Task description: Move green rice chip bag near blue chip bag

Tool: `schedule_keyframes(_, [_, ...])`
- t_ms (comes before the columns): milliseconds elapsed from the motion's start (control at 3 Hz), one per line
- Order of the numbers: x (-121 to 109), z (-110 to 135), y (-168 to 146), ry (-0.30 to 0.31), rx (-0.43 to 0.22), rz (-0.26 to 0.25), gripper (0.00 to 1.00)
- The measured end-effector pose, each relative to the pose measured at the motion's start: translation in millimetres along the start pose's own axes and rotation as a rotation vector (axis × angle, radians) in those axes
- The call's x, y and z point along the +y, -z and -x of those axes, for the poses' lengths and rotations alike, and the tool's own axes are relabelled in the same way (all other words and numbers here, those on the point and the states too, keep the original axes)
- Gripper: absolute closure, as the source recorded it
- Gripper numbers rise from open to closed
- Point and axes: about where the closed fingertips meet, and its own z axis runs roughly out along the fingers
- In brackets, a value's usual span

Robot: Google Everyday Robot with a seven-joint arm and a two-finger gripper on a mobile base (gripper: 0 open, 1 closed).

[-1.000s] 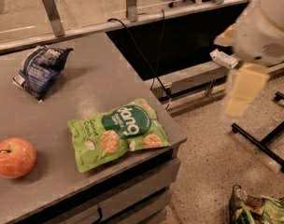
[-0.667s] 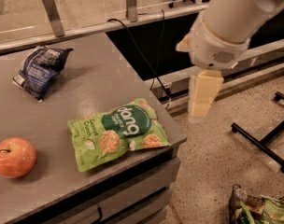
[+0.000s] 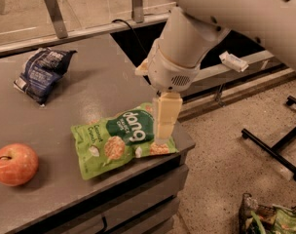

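Observation:
The green rice chip bag [image 3: 116, 140] lies flat near the front right corner of the grey table [image 3: 89, 96]. The blue chip bag [image 3: 42, 72] lies wrinkled at the table's far left. My gripper [image 3: 162, 136] hangs from the big white arm, with its cream fingers [image 3: 166, 115] pointing down over the right end of the green bag. I cannot tell whether it touches the bag.
A red apple [image 3: 14, 163] sits at the table's front left. The table edge drops off right of the green bag. A black metal stand [image 3: 279, 145] is on the floor at right, and green-and-white packaging [image 3: 272, 221] lies at the bottom right.
The arm has swung left from over the floor and now sits above the right end of the green bag. The bags and apple have not moved.

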Motion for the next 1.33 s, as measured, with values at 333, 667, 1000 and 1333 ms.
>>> schedule_keyframes(333, [8, 26, -25, 0.037, -0.105, 0.097, 0.0])
schedule_keyframes(667, [18, 34, -52, 0.024, -0.114, 0.202, 0.0])
schedule_keyframes(1000, [23, 34, -71, 0.009, -0.095, 0.235, 0.16])
schedule_keyframes(1333, [25, 35, -79, -0.003, -0.097, 0.23, 0.39])
